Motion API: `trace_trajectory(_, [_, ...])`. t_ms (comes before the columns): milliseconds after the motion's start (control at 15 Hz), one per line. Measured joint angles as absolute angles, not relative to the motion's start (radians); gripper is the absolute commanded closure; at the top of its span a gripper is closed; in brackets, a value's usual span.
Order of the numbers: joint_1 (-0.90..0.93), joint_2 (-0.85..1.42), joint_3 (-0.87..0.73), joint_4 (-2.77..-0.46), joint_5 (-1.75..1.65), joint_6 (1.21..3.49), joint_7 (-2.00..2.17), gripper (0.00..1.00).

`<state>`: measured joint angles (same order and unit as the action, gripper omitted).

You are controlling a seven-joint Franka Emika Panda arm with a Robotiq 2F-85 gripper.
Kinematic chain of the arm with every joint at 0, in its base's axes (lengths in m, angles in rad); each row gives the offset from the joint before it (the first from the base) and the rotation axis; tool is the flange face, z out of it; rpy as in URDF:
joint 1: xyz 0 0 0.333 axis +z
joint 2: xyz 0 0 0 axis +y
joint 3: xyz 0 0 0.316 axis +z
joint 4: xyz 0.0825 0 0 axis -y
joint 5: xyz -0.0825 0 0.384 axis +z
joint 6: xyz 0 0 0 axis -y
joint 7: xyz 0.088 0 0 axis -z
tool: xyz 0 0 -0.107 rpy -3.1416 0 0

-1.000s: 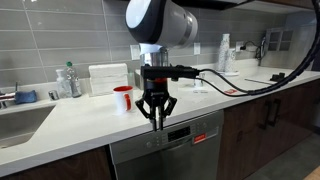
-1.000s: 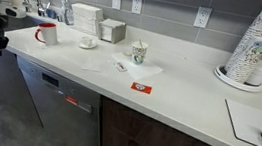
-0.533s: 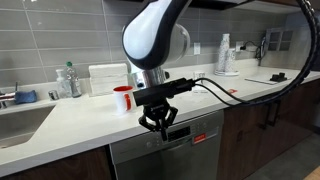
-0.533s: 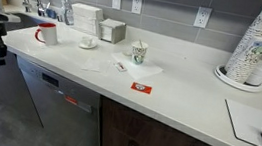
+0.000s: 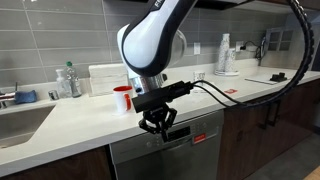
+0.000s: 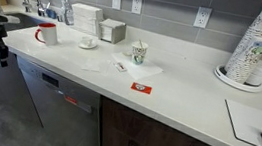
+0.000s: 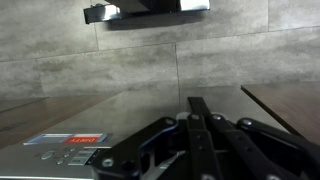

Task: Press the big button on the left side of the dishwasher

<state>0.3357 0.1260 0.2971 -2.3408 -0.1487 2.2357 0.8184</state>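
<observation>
In an exterior view, the camera faced the countertop [image 5: 80,115] and backsplash [image 5: 60,40] head-on, with the arm [image 5: 150,40] close in the foreground. In an exterior view, the camera looked obliquely down the counter's length from above. Both exterior views shared the red mug [image 5: 122,99] [image 6: 47,34] and the dishwasher [image 5: 190,150] [image 6: 62,100]. The wrist view looked closely past the gripper [image 7: 197,104], fingers together, at the control strip [image 7: 70,145].

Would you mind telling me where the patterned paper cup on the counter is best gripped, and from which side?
Grip the paper cup across its side wall, about mid-height, coming from the front edge of the counter. It stands upright, mouth up, and a box stands behind it toward the wall, so the front looks the freer side. Being paper, it likely wants a gentle squeeze.
</observation>
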Motion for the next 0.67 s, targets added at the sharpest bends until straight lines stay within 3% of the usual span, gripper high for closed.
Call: trace_trajectory(667, [0.348,0.161,0.295,-2.362,-0.261,2.382,0.805,1.0])
